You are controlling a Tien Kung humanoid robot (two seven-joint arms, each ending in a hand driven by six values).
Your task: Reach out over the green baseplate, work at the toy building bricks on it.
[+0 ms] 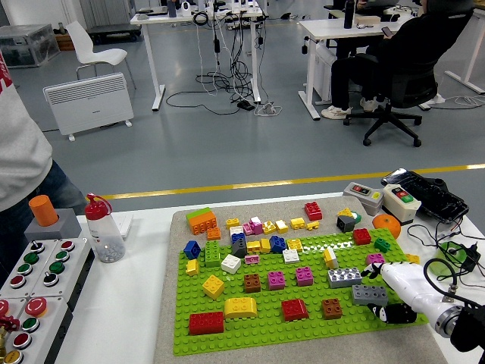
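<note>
The green baseplate (265, 324) lies on a grey mat in the middle of the table, studded with several coloured bricks. Among them are a red one (294, 309), a yellow one (240, 306) and a brown one (331, 308). My right hand (383, 292), white with black fingertips (390, 313), hovers low over the plate's right end. It is open and holds nothing. A grey brick (366, 294) sits on the plate just left of the palm, between thumb and fingers. My left arm is out of sight.
Loose bricks (258, 225) lie on the mat behind the plate. A button panel (30, 265), an orange cup (44, 210) and a bottle (101, 227) stand on the left. Switch boxes (400, 201) and cables (455, 254) crowd the right. A person (23, 152) stands at the table's left side.
</note>
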